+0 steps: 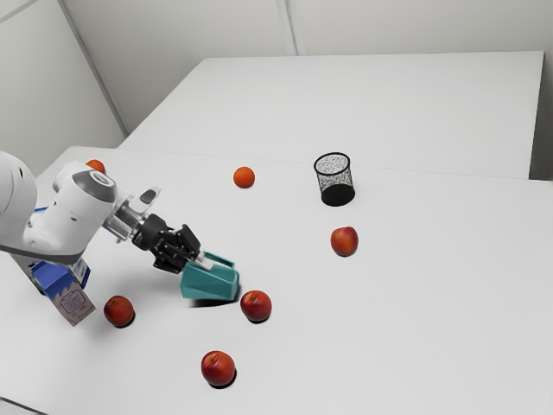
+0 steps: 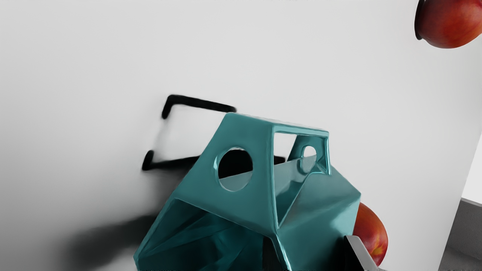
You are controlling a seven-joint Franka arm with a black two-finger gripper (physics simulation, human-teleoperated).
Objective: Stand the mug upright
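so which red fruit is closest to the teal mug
The red fruit just to the exterior view's right of the mug; the other three red fruits lie visibly farther from it.

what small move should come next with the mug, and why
I'd probably have the gripper squeeze gently at the mug's rim before any turning: the mug is tipped, its mouth faces the gripper, and a red fruit sits close by, so a slip might knock it.
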